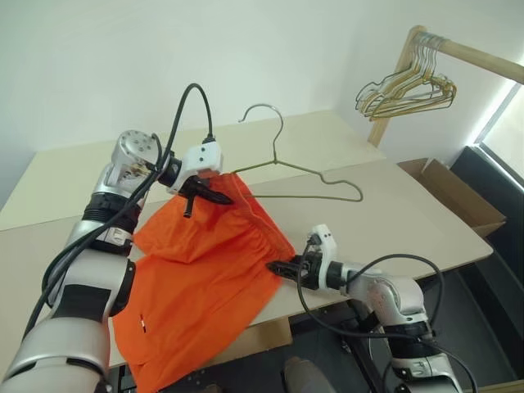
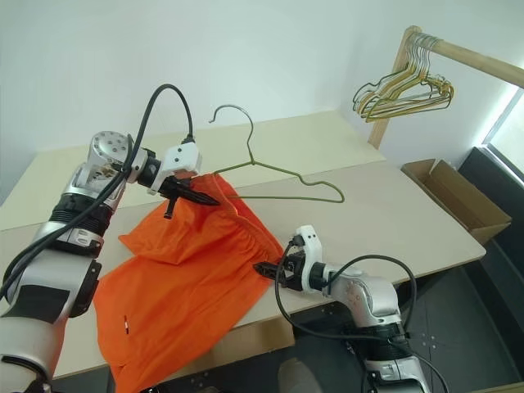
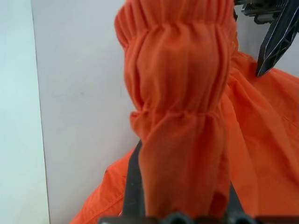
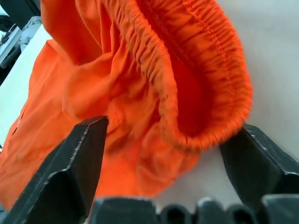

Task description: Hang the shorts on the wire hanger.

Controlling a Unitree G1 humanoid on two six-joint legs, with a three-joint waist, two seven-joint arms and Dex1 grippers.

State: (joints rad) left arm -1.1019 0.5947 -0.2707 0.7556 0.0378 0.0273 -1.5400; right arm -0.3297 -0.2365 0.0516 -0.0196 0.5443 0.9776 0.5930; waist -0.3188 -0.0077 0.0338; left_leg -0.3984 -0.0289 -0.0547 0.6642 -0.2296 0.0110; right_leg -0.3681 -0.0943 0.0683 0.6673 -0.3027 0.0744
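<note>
The bright orange shorts [image 1: 201,270] hang from my left gripper [image 1: 211,196], which is shut on their gathered waistband above the table, and drape down over the table's front edge. The wire hanger [image 1: 307,172] juts out from that gripper, hook up, with its left shoulder tucked into the fabric. In the left wrist view the waistband [image 3: 180,116] runs between my left gripper's fingers [image 3: 133,186]. My right gripper [image 1: 274,266] is low at the near end of the waistband. It stands open, and the waistband's folded end [image 4: 205,93] lies between its fingers [image 4: 79,158] without being pinched.
A beige table [image 1: 393,221] carries the scene. A wooden rack [image 1: 471,53] at the back right holds a bunch of gold and green hangers [image 1: 405,90]. An open cardboard box [image 1: 454,192] sits past the table's right edge.
</note>
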